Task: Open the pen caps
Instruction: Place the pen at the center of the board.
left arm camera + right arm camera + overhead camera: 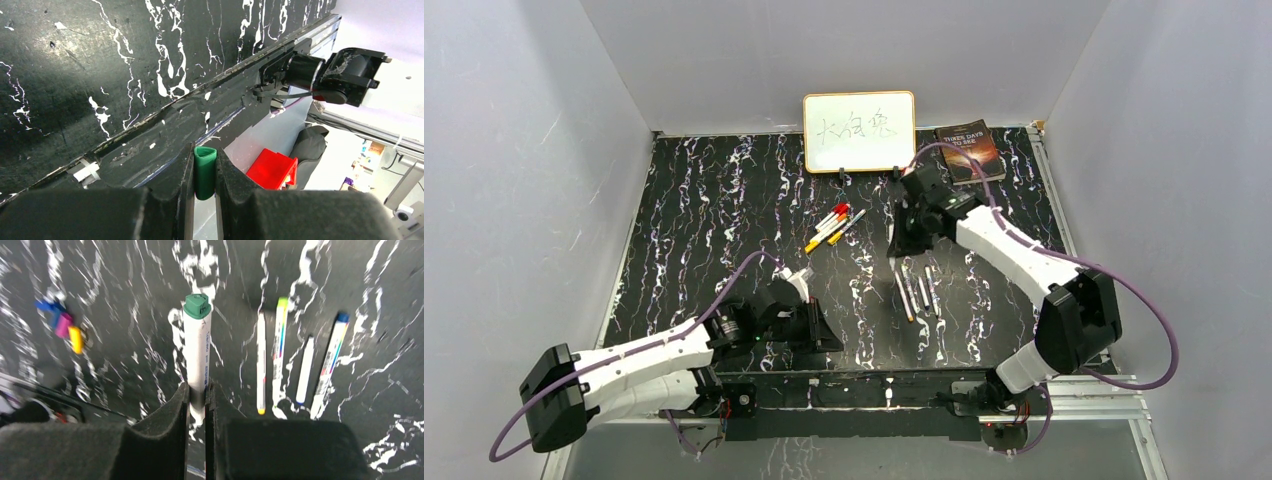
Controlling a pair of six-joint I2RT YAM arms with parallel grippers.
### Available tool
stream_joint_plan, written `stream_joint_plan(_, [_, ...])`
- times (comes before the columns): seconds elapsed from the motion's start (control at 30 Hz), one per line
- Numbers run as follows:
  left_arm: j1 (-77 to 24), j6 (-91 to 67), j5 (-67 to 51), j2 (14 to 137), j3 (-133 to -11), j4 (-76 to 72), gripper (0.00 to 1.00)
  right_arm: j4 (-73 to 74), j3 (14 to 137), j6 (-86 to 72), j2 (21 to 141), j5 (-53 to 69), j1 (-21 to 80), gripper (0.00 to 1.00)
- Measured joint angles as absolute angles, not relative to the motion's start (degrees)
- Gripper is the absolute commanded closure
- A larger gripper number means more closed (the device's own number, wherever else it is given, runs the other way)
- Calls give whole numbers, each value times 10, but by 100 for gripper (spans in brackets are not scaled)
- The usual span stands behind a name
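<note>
Table (pixel 704 220): black slab veined in white; it carries some of the things listed below.
Whiteboard (pixel 859 131): stands upright at the far edge, with handwriting on it.
Book (pixel 969 150): dark cover, lying flat just right of the whiteboard.
Red box (pixel 272 170): seen past the table's near edge, below table level, in the left wrist view.
Right gripper (pixel 197 390): over the middle-right of the table, fingers nearly closed and pinching the held pen by its barrel.
Left gripper (pixel 205 150): low at the near edge of the table, fingers drawn close together with the green cap clamped between them.
Held pen (pixel 196 345): white barrel with printed text, sticking straight out past the fingertips and ending in a green piece; clear of the table.
Loose pens (pixel 279 355): four white barrels side by side on the table, just right of the held pen; their coloured ends are blurred.
Capped pens (pixel 829 226): a small cluster near the table's centre, red and yellow ends showing, well apart from both grippers.
Loose caps (pixel 63 324): blue, pink and yellow pieces bunched on the table, left of the held pen.
Green cap (pixel 205 172): short and stubby, with its end just past the left fingertips.
</note>
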State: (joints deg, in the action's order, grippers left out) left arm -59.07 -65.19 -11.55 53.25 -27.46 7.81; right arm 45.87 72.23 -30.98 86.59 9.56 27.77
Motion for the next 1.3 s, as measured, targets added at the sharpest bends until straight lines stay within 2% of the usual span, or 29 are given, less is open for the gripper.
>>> stream_joint_plan(0.37, [-591,-652,-115,559,-286,77,100,509,668,-290,907,-18,439,100])
stream_joint_plan(1.1, [-591,-652,-104,536,-286,97,100,507,639,-283,999,-84,445,100])
stream_joint_plan(1.3, [-591,-652,-91,536,-297,133,99,506,638,-283,999,-97,441,91])
